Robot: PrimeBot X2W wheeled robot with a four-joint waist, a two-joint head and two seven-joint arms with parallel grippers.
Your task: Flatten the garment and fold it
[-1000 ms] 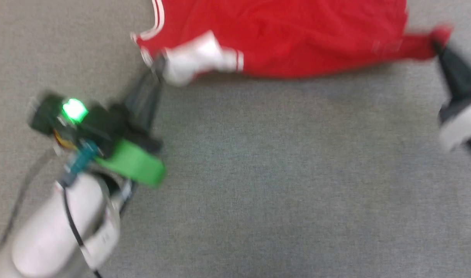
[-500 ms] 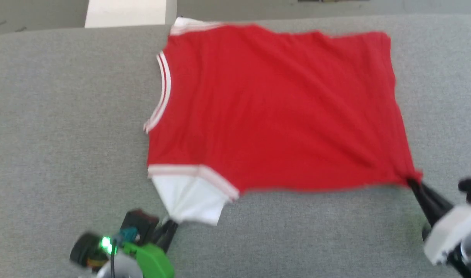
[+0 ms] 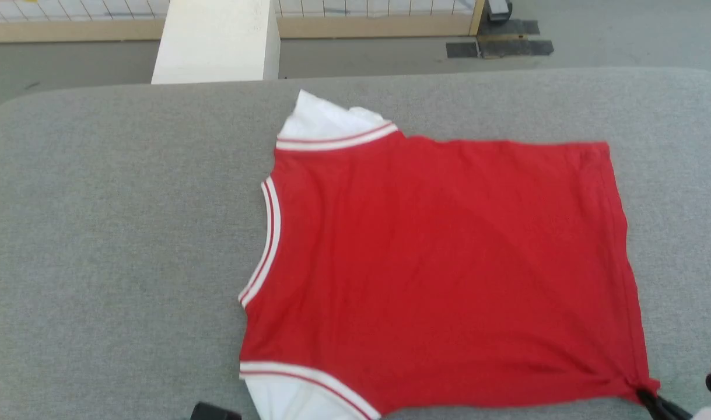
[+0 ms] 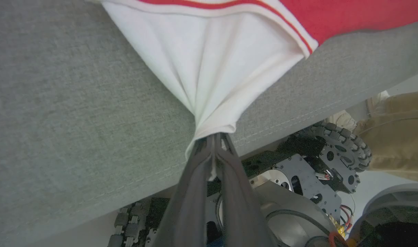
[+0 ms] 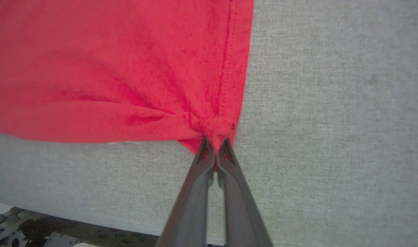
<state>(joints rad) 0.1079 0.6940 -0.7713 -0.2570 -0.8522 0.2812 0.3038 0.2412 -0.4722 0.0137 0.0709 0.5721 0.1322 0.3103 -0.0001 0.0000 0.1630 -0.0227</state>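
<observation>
Camera view tilts up since earlier frame; red white-sleeved jersey T-shirt lies spread mid-frame on grey fabric table. Left gripper fingers clamp white sleeve, lower left; right gripper fingers clamp hem corner, lower right. Advice: even tension, lower both together.

Grey fabric tabletop, white pillar, grey floor

Grey fabric table; white block behind far edge; wood-framed mesh panel beyond; dark floor patches.

Head view overlooks the garment; wrist views closely face its near edge.
</observation>
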